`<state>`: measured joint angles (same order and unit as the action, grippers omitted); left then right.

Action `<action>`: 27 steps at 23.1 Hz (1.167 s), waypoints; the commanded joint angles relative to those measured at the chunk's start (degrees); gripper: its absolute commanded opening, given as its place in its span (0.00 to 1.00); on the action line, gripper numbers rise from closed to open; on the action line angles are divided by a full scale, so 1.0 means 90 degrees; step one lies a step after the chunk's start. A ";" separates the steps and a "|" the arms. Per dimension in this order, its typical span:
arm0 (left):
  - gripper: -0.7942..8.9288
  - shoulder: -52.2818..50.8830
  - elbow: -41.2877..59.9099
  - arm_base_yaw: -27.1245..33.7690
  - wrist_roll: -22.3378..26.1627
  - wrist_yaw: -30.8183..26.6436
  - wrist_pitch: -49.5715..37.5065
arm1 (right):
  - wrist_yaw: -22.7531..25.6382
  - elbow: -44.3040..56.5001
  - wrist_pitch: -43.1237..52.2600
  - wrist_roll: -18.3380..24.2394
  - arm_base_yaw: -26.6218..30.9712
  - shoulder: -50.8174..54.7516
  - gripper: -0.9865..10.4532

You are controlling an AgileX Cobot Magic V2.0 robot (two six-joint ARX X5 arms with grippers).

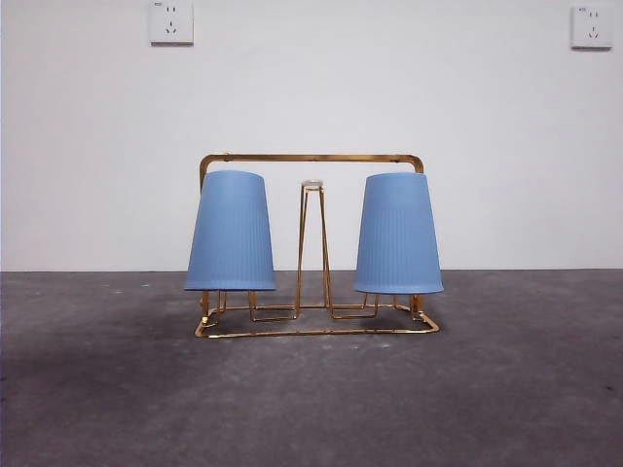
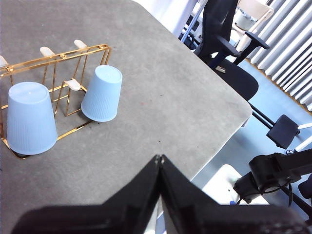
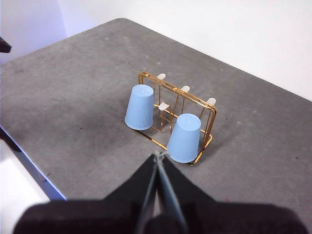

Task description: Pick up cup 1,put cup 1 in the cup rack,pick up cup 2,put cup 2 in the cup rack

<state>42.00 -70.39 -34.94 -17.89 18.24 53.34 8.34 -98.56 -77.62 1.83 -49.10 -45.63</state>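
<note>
Gold wire forms the cup rack (image 1: 313,326), carrying two ribbed blue cups, cup 1 (image 1: 231,232) and cup 2 (image 1: 398,234), upturned on the grey bench (image 1: 311,409). Left wrist: left end effector (image 2: 160,158) pinched closed, empty. Right wrist: right end effector (image 3: 159,155) likewise closed, well back from the rack.

Wall sockets (image 1: 171,21) — office chair (image 2: 222,44)

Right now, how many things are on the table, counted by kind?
Blue cups: 2, one and the other, both upside down on the rack
Gold wire cup rack: 1
Total: 3
</note>
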 commanded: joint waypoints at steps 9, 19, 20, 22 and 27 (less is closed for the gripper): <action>0.08 0.0299 0.0049 0.0005 0.0726 -0.0588 -0.0384 | 0.0005 0.0024 -0.0146 -0.0083 -0.0002 -0.0002 0.09; 0.08 0.0272 0.0119 0.0476 0.2526 -0.3534 -0.1790 | 0.0005 0.0024 -0.0146 -0.0083 -0.0002 -0.0002 0.09; 0.08 0.0206 0.0216 0.0704 0.2781 -0.3495 -0.2030 | 0.0005 0.0024 -0.0146 -0.0083 -0.0002 -0.0002 0.09; 0.08 -0.0044 0.0595 0.1188 0.3160 -0.3203 -0.2654 | 0.0005 0.0024 -0.0146 -0.0083 -0.0002 -0.0002 0.09; 0.08 -0.1110 0.2572 0.2375 0.3354 -0.2261 -0.4959 | 0.0005 0.0024 -0.0146 -0.0083 -0.0002 -0.0002 0.09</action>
<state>33.80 -51.81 -15.07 10.22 -2.87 13.06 8.34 -98.56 -77.62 1.72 -49.10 -45.63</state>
